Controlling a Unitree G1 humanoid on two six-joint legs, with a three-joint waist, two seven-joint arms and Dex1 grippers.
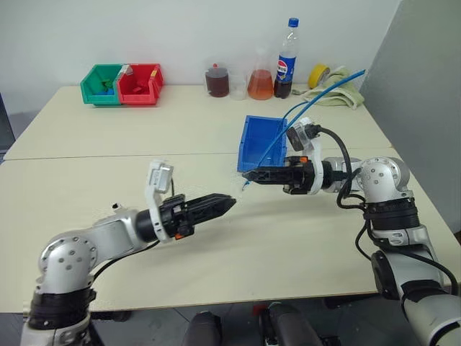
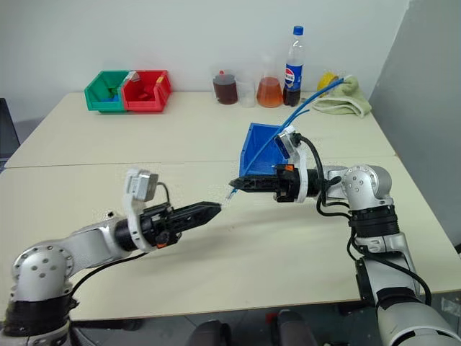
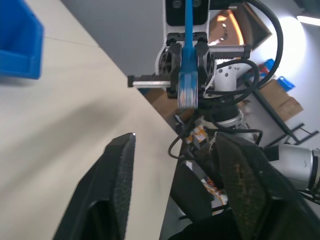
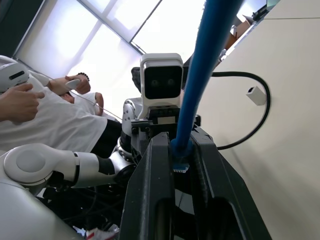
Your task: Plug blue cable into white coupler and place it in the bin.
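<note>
Left gripper is hovering with its fingers spread apart and empty above the table near its front edge, pointing at the right gripper. Right gripper is clamping the blue cable by its plug end, just in front of the bin sitting mid-table. White coupler is lying on the table, apart from both grippers.
</note>
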